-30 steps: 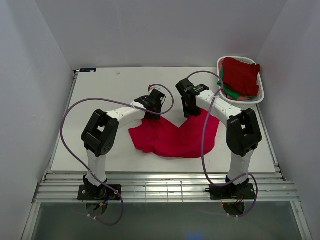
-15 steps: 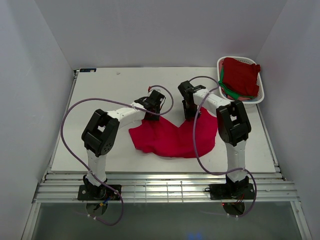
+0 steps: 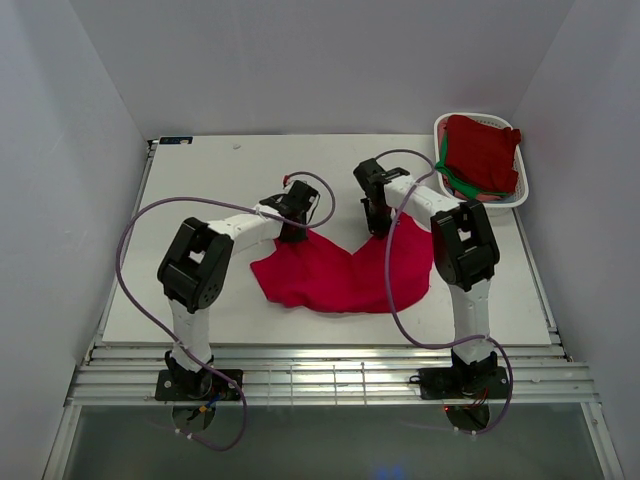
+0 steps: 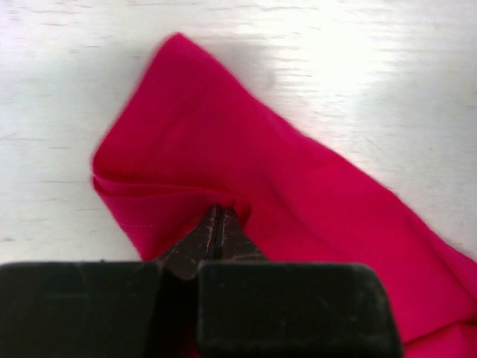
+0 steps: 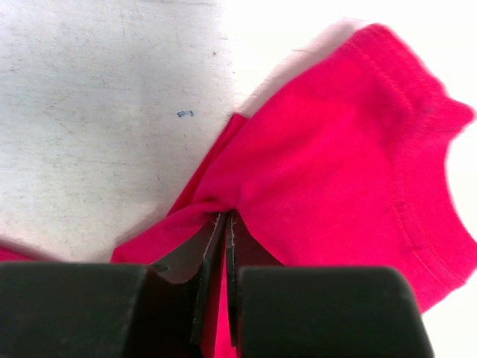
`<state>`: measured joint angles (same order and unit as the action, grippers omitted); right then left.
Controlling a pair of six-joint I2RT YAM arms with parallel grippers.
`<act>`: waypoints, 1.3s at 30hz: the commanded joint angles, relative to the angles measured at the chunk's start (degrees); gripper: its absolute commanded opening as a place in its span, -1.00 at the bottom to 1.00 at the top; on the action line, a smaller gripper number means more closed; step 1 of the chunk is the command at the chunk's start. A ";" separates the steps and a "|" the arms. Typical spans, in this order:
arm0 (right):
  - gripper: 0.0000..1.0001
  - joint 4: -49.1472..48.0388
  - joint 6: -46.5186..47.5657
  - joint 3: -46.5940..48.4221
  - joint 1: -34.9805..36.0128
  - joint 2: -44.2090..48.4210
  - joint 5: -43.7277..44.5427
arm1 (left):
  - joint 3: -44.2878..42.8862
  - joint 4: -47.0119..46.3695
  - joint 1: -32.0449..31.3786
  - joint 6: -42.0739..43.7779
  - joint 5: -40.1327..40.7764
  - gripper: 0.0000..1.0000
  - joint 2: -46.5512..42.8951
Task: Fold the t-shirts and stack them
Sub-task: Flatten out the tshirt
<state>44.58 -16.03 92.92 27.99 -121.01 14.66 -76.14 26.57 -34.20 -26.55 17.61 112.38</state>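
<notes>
Top external view shows a crimson shirt (image 3: 335, 275) lying rumpled on the table (image 3: 200, 190) between the two arms. The left gripper (image 4: 218, 212) is pinched tight on a fold at the shirt's far left edge. The right gripper (image 5: 224, 218) is clamped just as tight on cloth at the far right edge, beside a hemmed opening. More shirts (image 3: 482, 150) lie heaped in the basket (image 3: 447, 122) at the table's far right corner.

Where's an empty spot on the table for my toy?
The far left of the table, behind the red t-shirt, is bare. A thin bare strip runs in front of it. Crowded: the middle, with shirt, left arm and right arm, and the far right corner, with the basket.
</notes>
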 commanded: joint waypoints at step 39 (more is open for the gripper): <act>0.00 7.28 -3.05 14.07 4.36 16.18 -7.71 | 3.90 18.78 10.82 -4.22 8.58 -1.00 -30.91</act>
<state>57.89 -21.69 98.76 32.27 -100.53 10.33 -69.49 44.86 -23.62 -31.05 23.73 84.09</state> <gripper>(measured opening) 0.489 0.023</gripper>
